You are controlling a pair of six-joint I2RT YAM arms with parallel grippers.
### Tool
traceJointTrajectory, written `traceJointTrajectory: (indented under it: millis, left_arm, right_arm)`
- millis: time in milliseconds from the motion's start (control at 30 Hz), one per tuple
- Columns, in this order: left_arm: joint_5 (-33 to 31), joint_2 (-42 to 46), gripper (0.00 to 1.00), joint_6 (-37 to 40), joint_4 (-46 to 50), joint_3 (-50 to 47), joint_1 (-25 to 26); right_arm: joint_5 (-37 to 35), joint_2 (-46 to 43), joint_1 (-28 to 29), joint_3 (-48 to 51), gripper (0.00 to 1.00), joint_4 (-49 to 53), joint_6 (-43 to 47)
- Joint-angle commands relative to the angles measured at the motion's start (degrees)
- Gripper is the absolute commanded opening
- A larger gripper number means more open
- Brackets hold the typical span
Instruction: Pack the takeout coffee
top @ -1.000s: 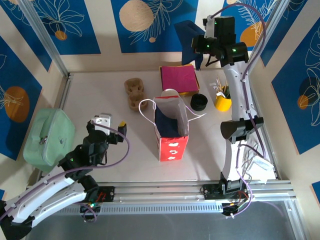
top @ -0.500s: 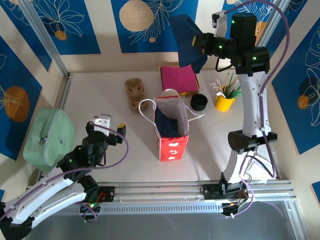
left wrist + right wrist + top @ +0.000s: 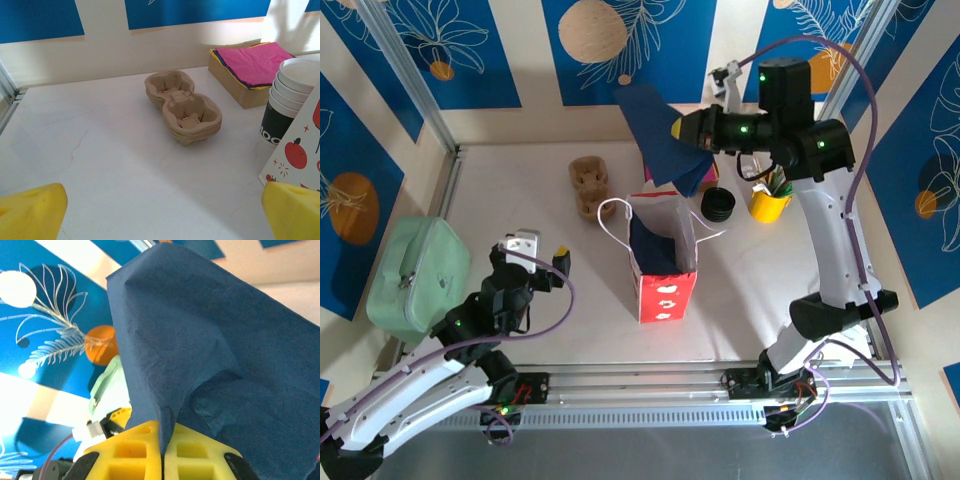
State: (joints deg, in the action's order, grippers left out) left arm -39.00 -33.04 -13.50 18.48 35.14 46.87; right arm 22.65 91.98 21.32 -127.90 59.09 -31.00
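Note:
The takeout coffee is the stack of white cups. A red and white paper bag [image 3: 665, 270] stands open mid-table, dark blue inside; its printed side [image 3: 300, 155] shows at the left wrist view's right edge. My right gripper [image 3: 678, 128] [image 3: 162, 427] is shut on a dark blue napkin [image 3: 655, 135] [image 3: 200, 340], held in the air just behind the bag. My left gripper [image 3: 545, 250] [image 3: 160, 215] stands open well above bare table, left of the bag, with nothing between its fingers. The stack of lidless white cups [image 3: 292, 95] stands beside the bag.
A stack of brown pulp cup carriers [image 3: 588, 185] [image 3: 185, 105] sits at the back. Pink napkins [image 3: 252, 55] lie on a box behind the cups. Black lids [image 3: 717, 204] and a yellow cup of stirrers [image 3: 767, 205] stand back right. A green pouch [image 3: 415, 275] lies far left.
The right arm has swung the blue napkin from the back right corner leftward and a little higher, to just behind the bag. The left arm has stayed put.

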Motion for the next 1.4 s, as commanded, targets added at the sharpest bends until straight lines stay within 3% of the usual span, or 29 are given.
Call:
traceJointTrajectory:
  millis: [0, 400, 967, 1367]
  left_arm:
    - [0.36, 0.67, 0.99, -0.4, -0.54, 0.79, -0.55]
    - [0.07, 0.56, 0.99, 0.31, -1.65, 0.06, -0.51]
    - [0.4, -0.27, 0.99, 0.83, -2.73, 0.26, -0.52]
    - [0.68, -1.19, 1.0, 1.13, -2.66, 0.77, -0.55]
  right_arm:
    - [-1.46, -3.98, 2.64, 4.14, 0.01, -2.18, -1.9]
    - [-8.33, -7.68, 10.95, 12.96, 0.0, -3.3, -4.07]
    - [-13.39, -9.34, 14.94, 22.31, 0.0, -3.36, -7.13]
    - [-22.96, -12.08, 16.36, 33.3, 0.0, -2.05, -5.84]
